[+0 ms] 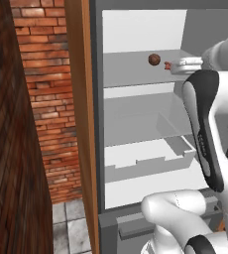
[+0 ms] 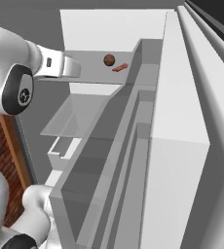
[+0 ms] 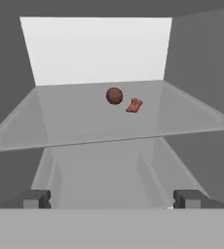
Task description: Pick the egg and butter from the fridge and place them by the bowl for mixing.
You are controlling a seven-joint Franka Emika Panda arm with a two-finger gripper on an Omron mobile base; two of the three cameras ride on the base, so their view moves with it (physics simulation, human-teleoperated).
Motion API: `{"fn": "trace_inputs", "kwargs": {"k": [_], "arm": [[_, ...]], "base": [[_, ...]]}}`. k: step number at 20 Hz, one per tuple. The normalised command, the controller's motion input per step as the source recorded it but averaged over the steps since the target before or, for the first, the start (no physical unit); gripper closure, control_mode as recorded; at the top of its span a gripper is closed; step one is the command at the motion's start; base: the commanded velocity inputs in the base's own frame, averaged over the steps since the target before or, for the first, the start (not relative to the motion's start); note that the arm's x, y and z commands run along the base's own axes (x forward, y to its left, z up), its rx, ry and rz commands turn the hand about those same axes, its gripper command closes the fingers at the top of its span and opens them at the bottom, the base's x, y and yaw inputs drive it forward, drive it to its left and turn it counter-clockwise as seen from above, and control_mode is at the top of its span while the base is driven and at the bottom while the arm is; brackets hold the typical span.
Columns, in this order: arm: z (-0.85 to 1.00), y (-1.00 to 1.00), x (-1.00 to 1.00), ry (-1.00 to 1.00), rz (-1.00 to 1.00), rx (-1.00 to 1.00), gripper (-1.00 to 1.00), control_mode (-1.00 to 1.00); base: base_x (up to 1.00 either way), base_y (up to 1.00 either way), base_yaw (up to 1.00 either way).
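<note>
Left base view – fridge (image 1: 136, 30): stood open, white back wall, pale grey shelves, a grey drawer low down.
Left base view – egg (image 1: 154, 59): lay on the upper shelf (image 1: 131, 72), toward its right side, resting free.
Left base view – small red item (image 1: 167, 65): just right of the egg, partly hidden by the white arm (image 1: 205, 114).
Left base view – surroundings: a wooden panel (image 1: 79, 99) and a brick wall (image 1: 41, 89) stood left of the fridge; tiled floor (image 1: 69, 228) below.
Left base view – end effector: its tips could not be made out behind the arm.

Right base view – egg (image 2: 109, 60): same upper shelf, seen from the other side.
Right base view – small red item (image 2: 120, 67): here fully clear of the arm, a thin elongated piece just beside the egg, nearer the door side.
Right base view – door racks (image 2: 109, 160): the grey racks of the open door ran down the frame's middle, seen edge-on; these were outside the left base view.

Hand view – end effector (image 3: 112, 199): jaws stood wide apart, nothing between them, well short of the egg.
Hand view – egg (image 3: 114, 96): mid-shelf, ahead, roughly centred between the jaws.
Hand view – small red item (image 3: 134, 105): right of the egg, close, a narrow gap visible.
Hand view – shelf: translucent; a lower compartment showed through it.
</note>
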Motion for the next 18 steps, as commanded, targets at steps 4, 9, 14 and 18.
{"fn": "trace_inputs", "kwargs": {"k": [4, 9, 14, 18], "arm": [[-0.03, -0.11, 0.76, 0.02, 0.02, 0.0, -1.0, -1.0], [-0.06, -0.11, 0.8, 0.1, 0.0, 0.0, -1.0, -1.0], [-0.15, -0.11, 0.72, 0.1, 0.0, 0.0, -1.0, -1.0], [-0.1, -0.13, 0.65, 0.07, 0.0, 0.0, -1.0, -1.0]], "base": [[0.0, 0.0, 0.0], [0.0, 0.0, 0.0], [0.0, 0.0, 0.0], [0.0, 0.0, 0.0]]}}
